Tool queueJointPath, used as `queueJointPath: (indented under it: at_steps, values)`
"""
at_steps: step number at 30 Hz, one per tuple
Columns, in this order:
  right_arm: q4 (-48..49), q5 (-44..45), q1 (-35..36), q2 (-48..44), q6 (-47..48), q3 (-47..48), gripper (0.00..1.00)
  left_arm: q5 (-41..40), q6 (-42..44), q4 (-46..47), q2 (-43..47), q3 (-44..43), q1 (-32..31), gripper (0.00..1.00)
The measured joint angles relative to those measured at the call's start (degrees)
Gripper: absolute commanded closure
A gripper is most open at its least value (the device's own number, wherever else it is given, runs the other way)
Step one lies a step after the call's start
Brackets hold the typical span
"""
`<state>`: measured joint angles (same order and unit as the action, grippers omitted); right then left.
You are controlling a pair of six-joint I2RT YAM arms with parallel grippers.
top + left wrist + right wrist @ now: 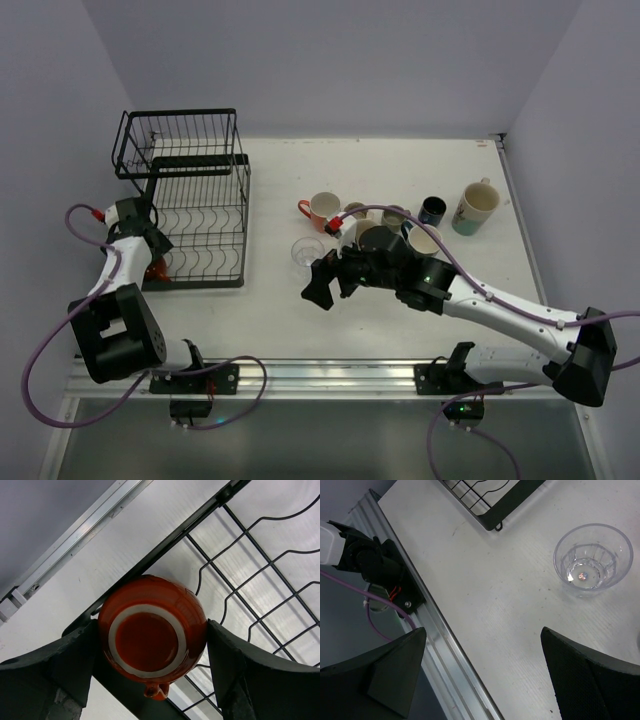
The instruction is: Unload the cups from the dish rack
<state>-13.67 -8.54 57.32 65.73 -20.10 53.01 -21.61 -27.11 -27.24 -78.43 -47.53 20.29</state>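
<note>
The left claw [151,627] has its 2 fingers pressed against opposite sides of an upside-down orange-red cup [147,645]. The cup sits at the near left corner of the black wire dish rack [243,225]. The right claw [480,632] hangs wide open and empty over the white worktop [300,330], near an upright clear glass tumbler [592,560]. More cups [475,205] stand grouped right of the rack.

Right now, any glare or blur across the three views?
Top external: even light, soft shadows, everything sharp. Left wrist: small glare patches on the glazed orange cup, dish rack wires crisp. Right wrist: bright glint inside the glass tumbler, otherwise in focus.
</note>
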Motion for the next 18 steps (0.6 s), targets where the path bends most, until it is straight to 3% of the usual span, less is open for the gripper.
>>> queueJointPath:
  at_steps: [4, 7, 18]
  values:
    - [-0.04, 0.37, 0.0, 0.22, 0.0, 0.0, 0.01, 0.83, 0.2, 0.07, 0.28, 0.0, 0.0, 0.6]
    - [-0.02, 0.66, 0.0, 0.2, -0.02, 0.0, 0.01, 3.17, 0.2, -0.04, 2.25, 0.31, 0.02, 0.66]
    - [5.11, 1.31, 0.0, -0.81, -5.6, -0.15, 0.01, 21.18, -1.57, 2.47, 20.81, 1.88, -0.17, 0.68]
